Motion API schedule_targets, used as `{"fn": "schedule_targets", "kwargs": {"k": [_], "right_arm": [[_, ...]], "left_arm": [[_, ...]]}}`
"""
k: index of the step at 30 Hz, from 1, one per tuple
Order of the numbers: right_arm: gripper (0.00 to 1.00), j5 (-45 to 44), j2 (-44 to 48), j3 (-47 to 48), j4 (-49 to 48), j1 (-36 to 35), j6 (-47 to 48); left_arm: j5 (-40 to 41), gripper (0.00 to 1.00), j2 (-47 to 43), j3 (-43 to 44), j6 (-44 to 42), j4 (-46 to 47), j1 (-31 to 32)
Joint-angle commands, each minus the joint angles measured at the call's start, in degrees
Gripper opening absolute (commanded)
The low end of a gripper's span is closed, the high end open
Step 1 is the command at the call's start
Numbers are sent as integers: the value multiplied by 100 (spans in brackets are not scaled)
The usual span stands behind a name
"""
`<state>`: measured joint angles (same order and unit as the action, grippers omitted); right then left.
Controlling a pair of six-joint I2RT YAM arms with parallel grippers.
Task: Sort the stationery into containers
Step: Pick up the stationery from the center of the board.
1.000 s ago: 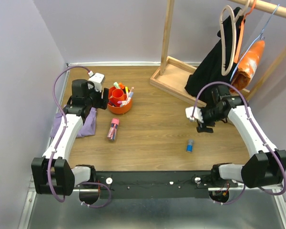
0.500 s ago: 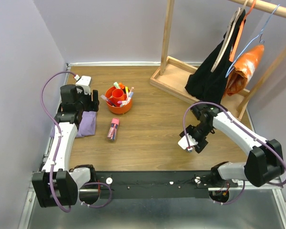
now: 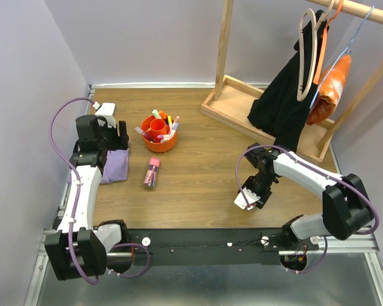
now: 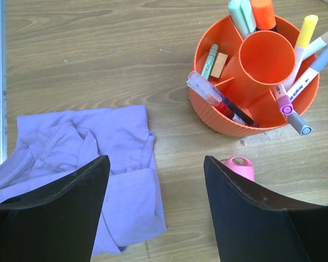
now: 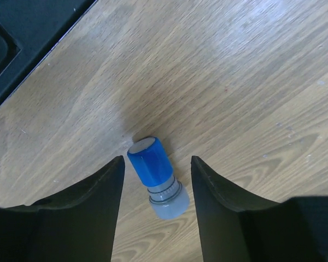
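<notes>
The round orange tub (image 3: pixel 160 141) (image 4: pixel 246 123) stands at the back left and holds several pens and markers (image 4: pixel 295 54) and a tan eraser (image 4: pixel 219 57). A clear pink-capped tube (image 3: pixel 152 172) (image 4: pixel 239 166) lies on the wood just in front of it. My left gripper (image 3: pixel 112 135) (image 4: pixel 156 164) is open and empty, hovering over the edge of the purple cloth. My right gripper (image 3: pixel 247 203) (image 5: pixel 156 162) is low over the table, open, its fingers straddling the small blue cylinder (image 5: pixel 152 164) with a gap on each side. From above, the gripper hides that cylinder.
A folded purple cloth (image 3: pixel 116 167) (image 4: pixel 82 158) lies left of the tub. The wooden rack base (image 3: pixel 233 105) sits at the back right, with dark and orange clothes (image 3: pixel 284 95) hanging over it. The black mounting rail (image 5: pixel 22 33) is close in front of the right gripper.
The right arm has swung down and toward the near edge onto the blue cylinder, and its jaws have narrowed. The left arm has drawn back left, away from the tub.
</notes>
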<state>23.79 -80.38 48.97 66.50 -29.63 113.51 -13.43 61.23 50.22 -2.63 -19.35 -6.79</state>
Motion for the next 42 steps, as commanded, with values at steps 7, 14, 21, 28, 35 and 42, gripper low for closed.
{"fn": "schedule_targets", "kwargs": {"k": [7,14,21,28,35,42], "right_arm": [[57,-489,-75,-493,-348,-34,2298],[50,-437,-22,-731,-664,-43,2324],[49,-612,31,-1056,-1174,-43,2430],[57,-893,-127,-670,-850,-34,2518],[58,-1236,-478,-116,-621,-34,2676],[58,-1096,-786,51,-937,-43,2702]], "left_arm": [[-283,92,-199,-144,404,2,-393],[-388,99,-173,-196,536,90,-516],[-415,99,-112,-188,588,142,-543],[-450,99,-76,-152,615,160,-543],[-494,99,-15,-188,720,318,-543],[-520,99,29,-205,729,362,-543]]}}
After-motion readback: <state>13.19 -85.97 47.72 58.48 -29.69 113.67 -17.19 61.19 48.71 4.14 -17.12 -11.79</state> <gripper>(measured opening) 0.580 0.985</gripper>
